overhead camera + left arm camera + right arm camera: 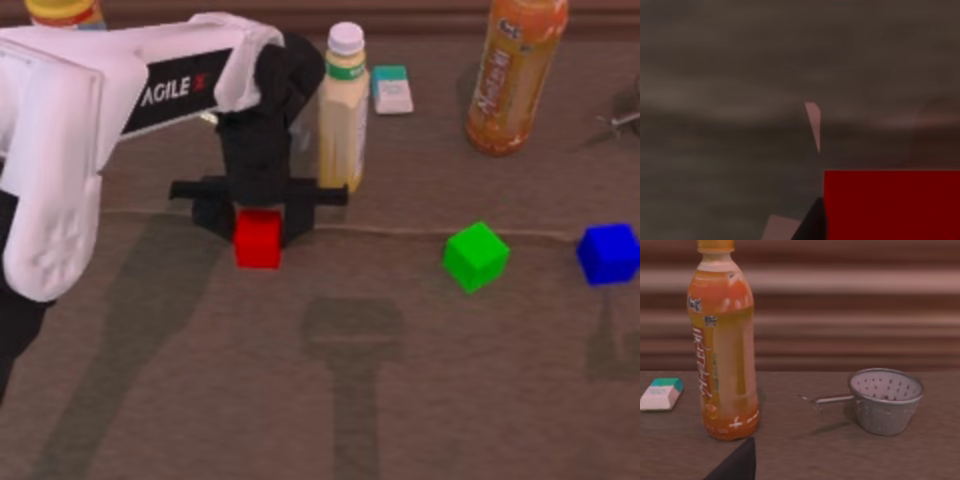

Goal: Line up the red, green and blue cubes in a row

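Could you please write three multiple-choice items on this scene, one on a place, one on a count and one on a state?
1. Where in the top view is the blue cube?
A. at the right edge
B. at the left edge
C. between the red and green cubes

2. How many small cubes are on the table?
A. two
B. three
C. five

3. What is the state of the red cube?
A. stacked on the green cube
B. lying free, far from either arm
C. between the fingers of the left gripper

Answers:
1 A, it lies right of the green cube, by the picture's right edge.
2 B, one red, one green, one blue.
3 C, the black fingers flank it in the top view, and it fills a corner of the left wrist view.
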